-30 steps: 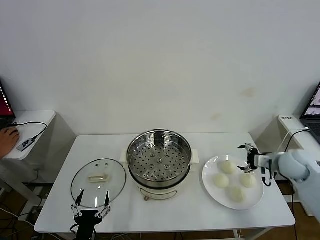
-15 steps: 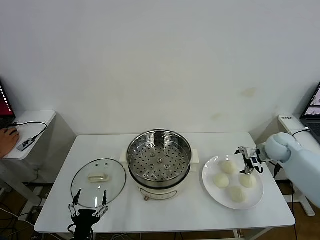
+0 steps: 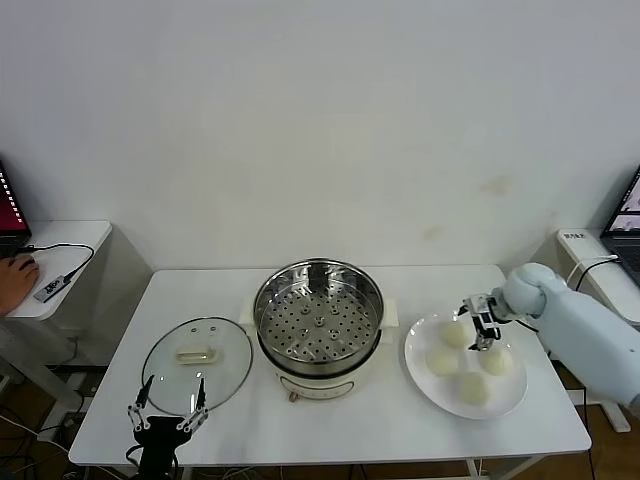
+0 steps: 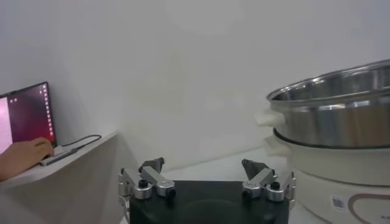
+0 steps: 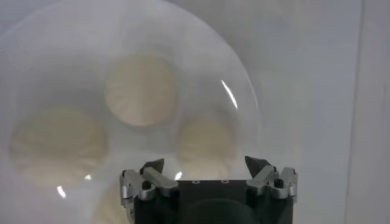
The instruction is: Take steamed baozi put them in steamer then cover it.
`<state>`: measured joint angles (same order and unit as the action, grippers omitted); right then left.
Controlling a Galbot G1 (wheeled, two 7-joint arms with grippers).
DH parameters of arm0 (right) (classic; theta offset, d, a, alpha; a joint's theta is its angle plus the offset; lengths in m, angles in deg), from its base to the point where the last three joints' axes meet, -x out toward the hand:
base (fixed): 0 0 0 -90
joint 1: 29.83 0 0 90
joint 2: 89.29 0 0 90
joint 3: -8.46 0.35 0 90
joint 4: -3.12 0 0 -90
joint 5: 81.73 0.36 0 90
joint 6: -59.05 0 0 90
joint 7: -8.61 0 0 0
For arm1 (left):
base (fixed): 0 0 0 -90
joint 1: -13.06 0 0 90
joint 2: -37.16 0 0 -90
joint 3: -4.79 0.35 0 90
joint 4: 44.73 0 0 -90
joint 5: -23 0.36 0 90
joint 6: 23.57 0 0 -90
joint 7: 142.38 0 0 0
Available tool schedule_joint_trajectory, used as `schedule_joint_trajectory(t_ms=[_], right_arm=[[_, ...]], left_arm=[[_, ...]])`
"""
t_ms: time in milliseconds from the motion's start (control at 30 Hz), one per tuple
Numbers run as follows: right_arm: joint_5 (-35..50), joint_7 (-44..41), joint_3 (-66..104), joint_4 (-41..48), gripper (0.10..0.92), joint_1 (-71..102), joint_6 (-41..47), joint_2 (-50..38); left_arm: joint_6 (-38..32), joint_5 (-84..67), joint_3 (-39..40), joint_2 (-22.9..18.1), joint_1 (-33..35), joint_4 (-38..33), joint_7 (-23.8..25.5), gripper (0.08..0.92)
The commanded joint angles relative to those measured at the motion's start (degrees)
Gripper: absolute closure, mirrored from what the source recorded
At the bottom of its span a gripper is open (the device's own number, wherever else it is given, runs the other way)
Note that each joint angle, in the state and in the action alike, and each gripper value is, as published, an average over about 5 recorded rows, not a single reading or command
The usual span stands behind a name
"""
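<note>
Several cream-white steamed baozi [image 3: 441,360] lie on a white plate [image 3: 417,341] at the right of the table. My right gripper [image 3: 478,322] hovers open just over the plate's far side, between the far bun [image 3: 456,333] and the right-hand bun [image 3: 495,360]. In the right wrist view the gripper [image 5: 206,167] has a bun [image 5: 206,141] lined up between its spread fingers, apart from them. The steel steamer [image 3: 318,325] stands uncovered at the centre, its perforated tray bare. The glass cover [image 3: 196,362] lies flat to its left. My left gripper [image 3: 165,410] waits open at the front edge.
The white table [image 3: 400,430] ends close behind the plate. A side desk [image 3: 60,250] with a person's hand stands at the far left. In the left wrist view the steamer [image 4: 332,115] on its cream base rises beside the gripper [image 4: 204,169].
My right gripper has swung in from the plate's right edge to above its far buns. The left gripper has drifted slightly left at the table front.
</note>
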<state>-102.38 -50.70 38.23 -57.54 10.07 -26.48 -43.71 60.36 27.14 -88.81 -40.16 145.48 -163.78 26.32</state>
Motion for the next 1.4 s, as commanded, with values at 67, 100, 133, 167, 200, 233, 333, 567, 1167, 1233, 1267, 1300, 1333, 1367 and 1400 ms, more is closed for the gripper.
schedule_joint_trajectory(t_ms=[67,100,133,167,200,233,333,567,1167,1233,1267,1300,1333,1367,1400], right_arm=[[-1.0,-0.4,-1.5,4.9,0.228,-1.3,0.3,3.4],[-1.1,-0.4,-1.5,5.0,0.235,-1.2,0.3,3.4],[-1.1,-0.5,-1.5,4.9,0.246,-1.2,0.4,3.4],[-1.1,-0.5,-1.5,4.9,0.256,-1.1,0.5,3.4],[-1.1,-0.5,-1.5,5.0,0.269,-1.1,0.5,3.4],[-1.1,-0.5,-1.5,5.0,0.288,-1.1,0.6,3.3],[-1.0,-0.5,-1.6,5.1,0.342,-1.0,0.7,3.3],[0.8,-0.9,-2.3,3.3,0.454,-1.9,1.1,2.0],[23.4,-3.2,-18.8,-13.2,0.473,-29.3,5.7,-9.1],[25.9,-3.1,-22.2,-13.9,0.471,-34.0,5.8,-8.0],[27.4,-3.0,-24.0,-14.2,0.469,-36.6,5.9,-7.0],[28.8,-2.8,-25.6,-14.3,0.468,-38.9,5.9,-5.9],[30.0,-2.5,-27.1,-14.4,0.467,-40.9,6.0,-4.7],[31.2,-2.2,-28.6,-14.5,0.466,-42.8,6.0,-3.2],[32.2,-1.9,-29.7,-14.6,0.466,-44.2,5.9,-1.8]], left_arm=[[0.1,0.1,-0.4,0.1,0.0,0.1,0.0,0.177],[0.1,0.1,-0.4,0.1,0.0,0.0,0.1,0.177],[0.2,0.2,-0.4,0.1,0.0,0.0,0.1,0.177],[0.2,0.2,-0.4,0.1,0.0,0.0,0.1,0.177],[0.2,0.2,-0.5,0.1,0.0,0.0,0.1,0.177],[0.3,0.2,-0.5,0.2,0.0,0.0,0.1,0.177],[0.3,0.2,-0.5,0.1,-0.1,0.1,0.0,0.177],[0.3,0.3,-0.3,0.0,-0.1,-0.1,-0.2,0.177],[1.4,-1.2,0.8,1.2,-1.2,-0.2,-0.1,0.177],[1.8,-1.9,1.1,1.4,-1.3,-0.3,0.0,0.177],[1.9,-2.1,1.2,1.5,-1.4,-0.4,0.0,0.177],[1.9,-2.2,1.3,1.6,-1.5,-0.4,0.0,0.177],[1.9,-2.2,1.3,1.7,-1.6,-0.5,0.1,0.177],[1.9,-2.2,1.4,1.8,-1.6,-0.5,0.1,0.177],[1.9,-2.3,1.4,1.9,-1.7,-0.6,0.1,0.177]])
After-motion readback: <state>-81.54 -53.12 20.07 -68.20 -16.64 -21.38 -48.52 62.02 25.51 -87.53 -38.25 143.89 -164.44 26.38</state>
